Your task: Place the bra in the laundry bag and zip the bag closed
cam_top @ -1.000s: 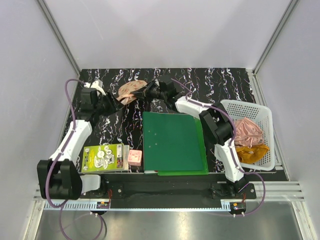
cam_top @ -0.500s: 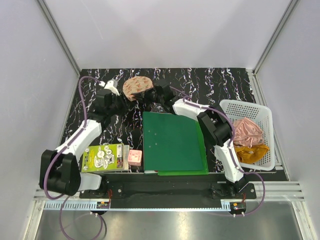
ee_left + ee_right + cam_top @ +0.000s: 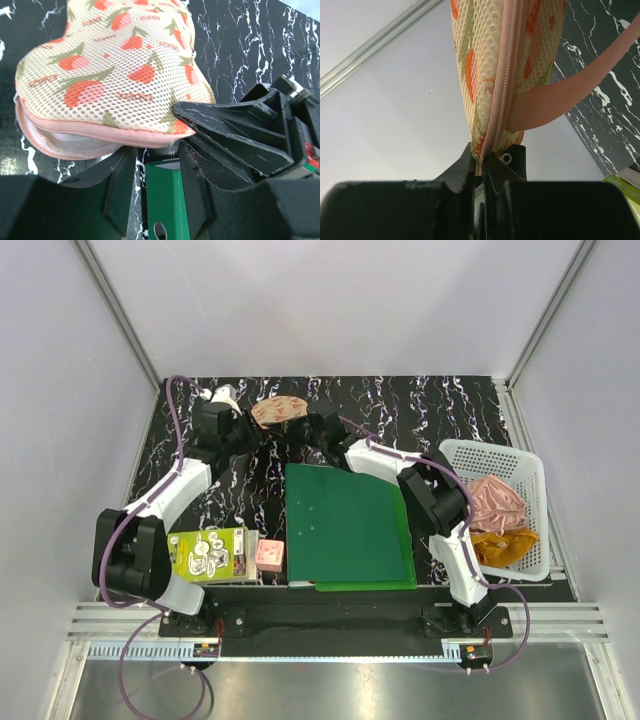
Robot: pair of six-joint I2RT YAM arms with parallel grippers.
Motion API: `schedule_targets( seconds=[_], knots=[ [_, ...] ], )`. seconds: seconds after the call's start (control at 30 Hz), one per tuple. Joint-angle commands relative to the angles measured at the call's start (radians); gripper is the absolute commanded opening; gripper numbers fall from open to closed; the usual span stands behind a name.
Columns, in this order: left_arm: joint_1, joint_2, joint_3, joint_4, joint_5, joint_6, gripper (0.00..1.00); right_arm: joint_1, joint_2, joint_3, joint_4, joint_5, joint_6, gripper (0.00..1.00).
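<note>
The right tool (image 3: 480, 161) has its two black fingers pressed together on the zip seam of the laundry bag (image 3: 485, 55), pinching the pink edge at the bag's end. The left tool (image 3: 155, 150) is spread: a gap shows between its fingers, and the bag's rim sits just above their tips. Whether they touch it cannot be told.

From above, the laundry bag (image 3: 280, 410) is at the far left-centre of the black, white-veined marble-look surface (image 3: 450, 405), between the two tools, which meet at it from either side. It is lifted above the surface.

Up close the bag is rounded and puffy, made of cream open-weave mesh printed with red-orange fruit shapes and small lettering, and edged in smooth pink tape. Along its lower left rim the two pink edges part slightly, showing something pale between. A flat pink woven loop (image 3: 560, 92) hangs from the seam.

A glossy green binder (image 3: 345, 525) lies mid-surface. At right, a white lattice basket (image 3: 455, 450) holds a shiny pink cloth (image 3: 497, 502) and a mustard-orange cloth (image 3: 505, 543), both crumpled.
</note>
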Motion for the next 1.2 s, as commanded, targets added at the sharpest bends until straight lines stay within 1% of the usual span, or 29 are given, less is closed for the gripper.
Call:
schedule_targets(
  seconds=[0.0,0.07,0.3,0.4,0.43,0.47,0.53,0.57,0.6,0.63,0.7,0.73,0.77,0.8,0.83,0.87,0.9,0.93,0.97,1.03,1.07,1.13,1.17],
  knots=[
    [-0.009,0.024,0.078,0.033,-0.065,0.045,0.43,0.015,-0.074,0.0,0.026,0.013,0.029,0.08],
    [-0.009,0.035,0.084,0.032,-0.067,0.053,0.42,0.015,-0.074,0.001,0.027,0.01,0.03,0.08],
    [-0.012,0.038,0.104,0.045,-0.085,0.064,0.31,0.016,-0.08,-0.009,0.01,-0.002,0.024,0.06],
    [-0.013,0.041,0.119,0.044,-0.084,0.078,0.21,0.016,-0.088,-0.011,-0.013,-0.001,0.012,0.05],
    [-0.015,0.043,0.121,0.042,-0.087,0.085,0.08,0.016,-0.087,-0.011,-0.014,0.001,0.003,0.05],
    [-0.015,0.043,0.13,0.024,-0.111,0.084,0.0,0.016,-0.091,-0.014,-0.017,0.002,0.0,0.05],
    [-0.015,0.051,0.145,-0.023,-0.18,0.061,0.0,0.013,-0.096,-0.02,-0.023,0.005,-0.028,0.04],
    [-0.015,0.054,0.171,-0.092,-0.209,0.056,0.0,0.01,-0.099,-0.026,-0.023,0.002,-0.039,0.04],
    [-0.015,0.058,0.179,-0.126,-0.267,0.055,0.0,-0.002,-0.1,-0.035,-0.023,-0.004,-0.072,0.02],
    [-0.012,0.054,0.181,-0.17,-0.284,0.065,0.0,-0.01,-0.102,-0.042,-0.028,-0.013,-0.097,0.0],
    [-0.003,0.044,0.162,-0.197,-0.305,0.087,0.0,-0.043,-0.111,-0.063,-0.036,-0.039,-0.181,0.0],
    [0.022,0.04,0.155,-0.226,-0.292,0.088,0.0,-0.06,-0.114,-0.069,-0.034,-0.051,-0.216,0.0],
    [0.043,0.038,0.144,-0.229,-0.259,0.088,0.0,-0.077,-0.104,-0.069,-0.036,-0.103,-0.262,0.0],
    [0.065,0.04,0.112,-0.226,-0.154,0.088,0.0,-0.094,-0.088,-0.049,-0.042,-0.146,-0.352,0.0],
    [0.106,0.044,0.097,-0.206,-0.095,0.09,0.0,-0.134,-0.074,-0.046,-0.043,-0.192,-0.384,0.0],
    [0.123,0.066,0.087,-0.209,-0.035,0.099,0.0,-0.149,-0.052,-0.049,-0.028,-0.27,-0.41,0.0],
    [0.134,0.08,0.083,-0.214,0.032,0.108,0.0,-0.166,-0.036,-0.04,-0.02,-0.316,-0.463,0.0],
    [0.145,0.089,0.08,-0.206,0.063,0.137,0.0,-0.188,-0.01,-0.031,-0.026,-0.359,-0.488,0.0],
    [0.146,0.107,0.081,-0.2,0.091,0.147,0.0,-0.2,-0.001,-0.023,-0.031,-0.436,-0.511,0.0],
    [0.149,0.118,0.083,-0.171,0.14,0.145,0.0,-0.215,0.018,-0.02,-0.014,-0.487,-0.56,0.0],
    [0.151,0.13,0.086,-0.162,0.162,0.145,0.0,-0.234,0.025,-0.016,-0.014,-0.542,-0.574,0.0],
    [0.154,0.147,0.104,-0.142,0.226,0.151,0.0,-0.252,0.06,0.009,-0.011,-0.591,-0.611,0.02],
    [0.154,0.158,0.118,-0.143,0.26,0.157,0.0,-0.27,0.083,0.03,-0.013,-0.658,-0.619,0.03]
  ],
)
